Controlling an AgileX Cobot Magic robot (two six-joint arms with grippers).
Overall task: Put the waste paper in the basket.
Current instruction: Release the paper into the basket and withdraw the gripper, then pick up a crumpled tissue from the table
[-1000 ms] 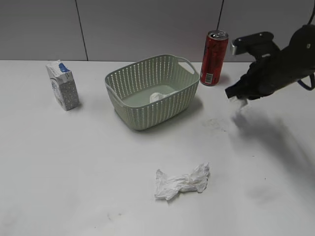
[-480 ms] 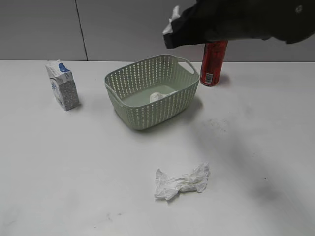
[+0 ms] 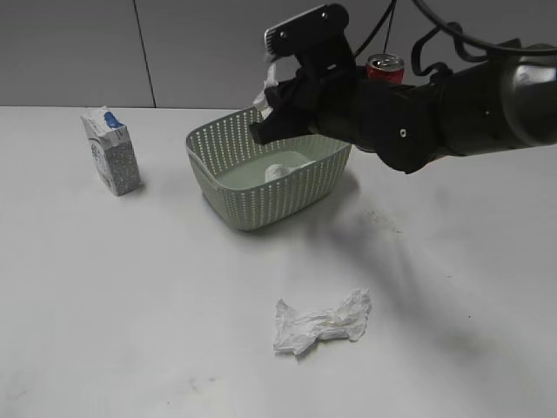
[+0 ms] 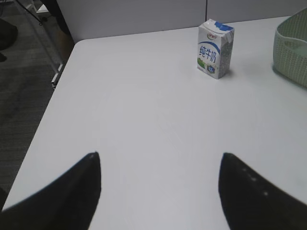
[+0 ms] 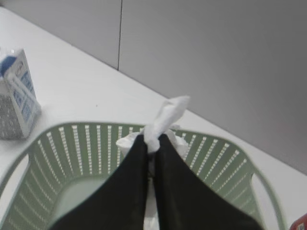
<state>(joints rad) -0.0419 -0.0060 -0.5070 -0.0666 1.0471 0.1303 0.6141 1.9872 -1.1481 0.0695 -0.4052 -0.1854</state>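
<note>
The pale green basket (image 3: 228, 152) stands at the back middle of the table, with one white paper wad (image 3: 280, 170) lying inside. My right gripper (image 3: 264, 103) hangs over the basket's far rim, shut on a second paper wad (image 5: 168, 117); the basket (image 5: 72, 143) shows below it in the right wrist view. A third paper wad (image 3: 320, 322) lies on the table in front. My left gripper (image 4: 160, 160) is open and empty over bare table, with the basket's edge (image 4: 290, 48) at far right.
A small grey-and-blue carton (image 3: 110, 150) stands upright at the left; it also shows in the left wrist view (image 4: 215, 48) and the right wrist view (image 5: 17, 96). A red drink can (image 3: 385, 64) stands behind the right arm. The table's left edge (image 4: 57, 91) drops to the floor.
My right gripper has swung left from the can's side with the paper wad, and has come down over the basket's far rim.
</note>
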